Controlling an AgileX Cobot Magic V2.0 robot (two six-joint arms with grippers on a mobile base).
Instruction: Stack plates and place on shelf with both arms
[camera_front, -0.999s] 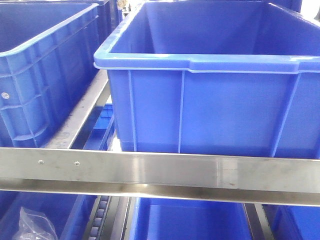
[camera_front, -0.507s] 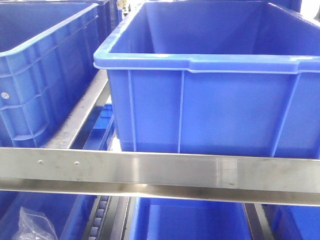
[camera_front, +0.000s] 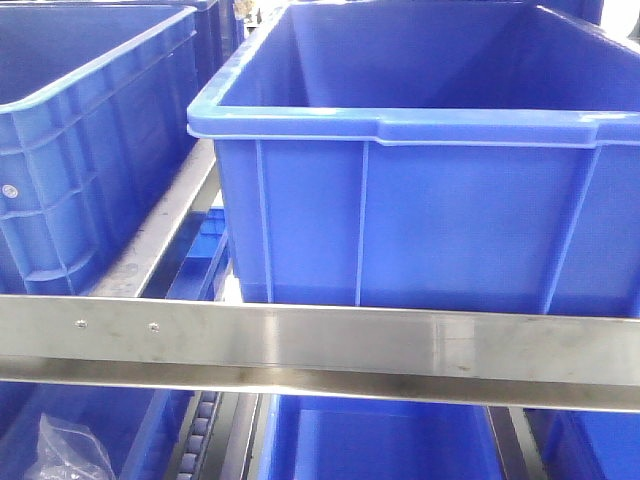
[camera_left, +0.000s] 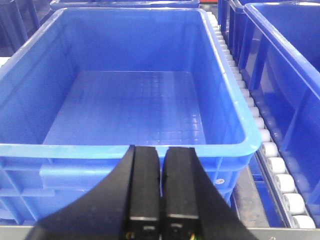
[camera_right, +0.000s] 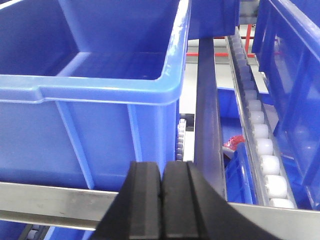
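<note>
We read no brand, label or writing on anything in these views. In the front view, at the left edge, we see one blue bin (camera_front: 70, 150) with a ribbed side; to its right, filling the centre and right of the frame, a second, larger bin (camera_front: 420, 220) sits on the upper shelf level. A steel rail (camera_front: 320, 345) crosses the lower part of the frame, with two small screws near its left end. Below the rail, at lower left, a crumpled clear bag (camera_front: 70, 445) lies in a lower bin, and more blue bins show beneath. That makes two bins on the top level in this view. In the left wrist view, the left gripper (camera_left: 161, 195) sits at bottom centre with its two black fingers pressed together and holding nothing, facing one open bin (camera_left: 125, 100) with a gridded floor; a row of white rollers (camera_left: 272, 160) runs down the right side. In the right wrist view, the right gripper (camera_right: 162, 200) is likewise pinched closed on nothing at bottom centre, before a bin corner (camera_right: 100, 90), with another roller row (camera_right: 262, 150) at right. We see no plates in any view.
</note>
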